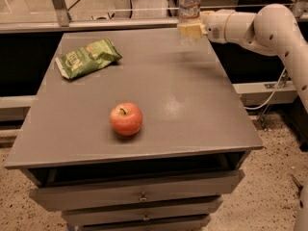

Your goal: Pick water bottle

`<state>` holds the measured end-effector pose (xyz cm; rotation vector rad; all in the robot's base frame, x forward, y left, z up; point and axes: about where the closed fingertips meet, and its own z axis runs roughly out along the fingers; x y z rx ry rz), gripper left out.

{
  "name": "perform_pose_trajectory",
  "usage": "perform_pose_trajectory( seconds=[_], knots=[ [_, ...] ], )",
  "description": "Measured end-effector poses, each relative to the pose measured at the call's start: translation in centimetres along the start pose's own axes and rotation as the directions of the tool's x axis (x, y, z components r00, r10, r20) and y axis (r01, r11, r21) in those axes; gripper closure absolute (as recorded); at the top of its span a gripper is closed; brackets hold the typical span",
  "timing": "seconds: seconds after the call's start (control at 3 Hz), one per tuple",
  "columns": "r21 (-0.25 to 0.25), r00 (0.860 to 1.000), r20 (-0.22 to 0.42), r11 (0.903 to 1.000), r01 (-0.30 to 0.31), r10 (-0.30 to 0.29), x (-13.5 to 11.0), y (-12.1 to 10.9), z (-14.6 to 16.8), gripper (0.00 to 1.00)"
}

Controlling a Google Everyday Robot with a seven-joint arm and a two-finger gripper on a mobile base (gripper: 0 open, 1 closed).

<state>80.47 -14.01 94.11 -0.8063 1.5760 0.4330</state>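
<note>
The water bottle (pixel 189 1) is a small clear bottle with a pale label band. It stands upright at the table's far right edge. My gripper (pixel 190 31) reaches in from the right on the white arm (pixel 260 25). Its cream fingers (pixel 186 31) are shut on the bottle's lower body. The bottle's base shows just below the fingers, at the table surface or a little above it; I cannot tell which. The bottle's cap is cut off by the top of the view.
A red apple (pixel 126 119) sits in the middle front of the grey table (pixel 192 109). A green snack bag (pixel 87 57) lies at the back left. Drawers are below the tabletop. A glass partition and rail run behind the table.
</note>
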Motion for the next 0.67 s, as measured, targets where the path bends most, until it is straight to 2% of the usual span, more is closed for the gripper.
perform_pose_trajectory(
  seconds=[0.33, 0.67],
  knots=[
    [-0.173, 0.998, 0.052, 0.9846, -0.028, 0.038, -3.1, 7.3, -2.1, 1.00],
    [-0.202, 0.997, 0.061, 0.9786, -0.038, 0.051, -3.5, 8.5, -1.9, 1.00]
  ],
)
